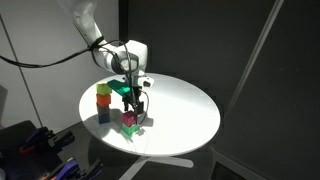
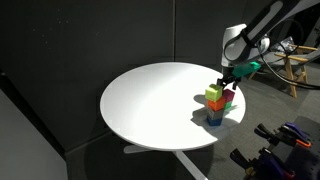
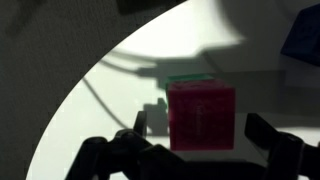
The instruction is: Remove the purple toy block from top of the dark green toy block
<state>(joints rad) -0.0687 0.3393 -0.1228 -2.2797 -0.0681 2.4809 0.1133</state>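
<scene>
The purple toy block (image 3: 201,115) sits on the dark green toy block (image 3: 190,78), not yet lifted, near the edge of a round white table (image 1: 185,105). The gripper (image 1: 137,108) is lowered over it, its fingers (image 3: 268,135) spread and flanking the cube without appearing to touch it. By the look of things, closing, lifting and setting down all remain. An orange cube (image 1: 103,100), yellow-green cube (image 2: 213,95) and blue cube (image 2: 216,118) crowd just beside, narrowing the way out.
</scene>
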